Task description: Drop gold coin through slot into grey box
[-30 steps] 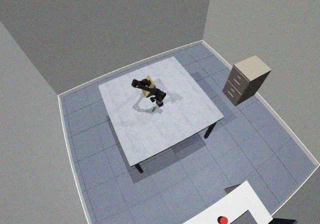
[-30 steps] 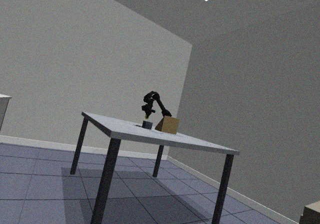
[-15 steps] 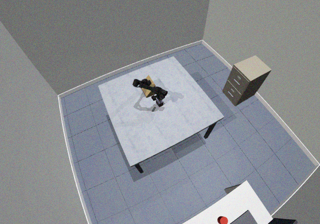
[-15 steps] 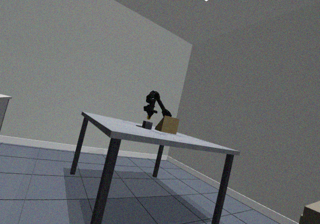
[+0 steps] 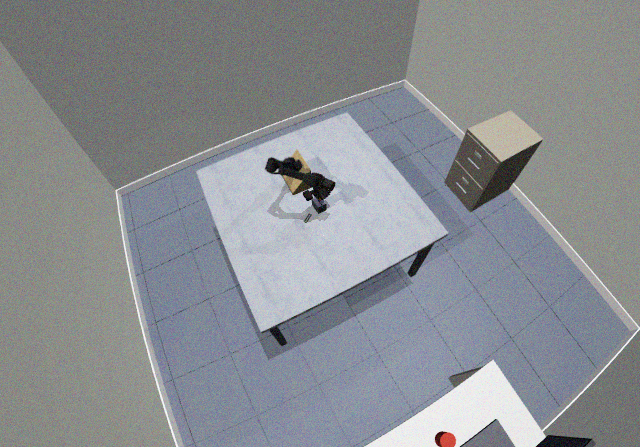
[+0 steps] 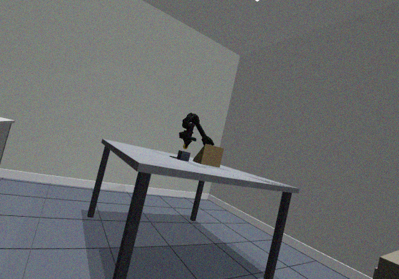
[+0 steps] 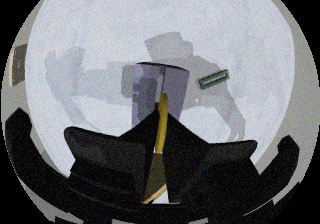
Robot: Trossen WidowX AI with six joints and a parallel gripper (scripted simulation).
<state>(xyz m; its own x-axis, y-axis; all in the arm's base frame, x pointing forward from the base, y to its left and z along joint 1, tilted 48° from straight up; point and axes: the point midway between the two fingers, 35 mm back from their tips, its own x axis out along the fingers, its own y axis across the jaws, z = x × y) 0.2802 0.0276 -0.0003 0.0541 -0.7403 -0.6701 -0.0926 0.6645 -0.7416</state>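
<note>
- The gripper (image 7: 159, 167) was clamped on the coin (image 7: 160, 126), edge-on, above the box (image 7: 155, 90).
- The holder (image 7: 212, 79) lay right of the gripper on the desk (image 7: 100, 18).
- The coin looked thin, stiff and likely slippery; pinching its flat faces suits it.

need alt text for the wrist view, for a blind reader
Looking down from the wrist, the end effector grips a thin gold coin edge-on, directly above a grey box on a pale table. The small dark-green holder lies empty to the right of the box, among the arm's shadows.
</note>
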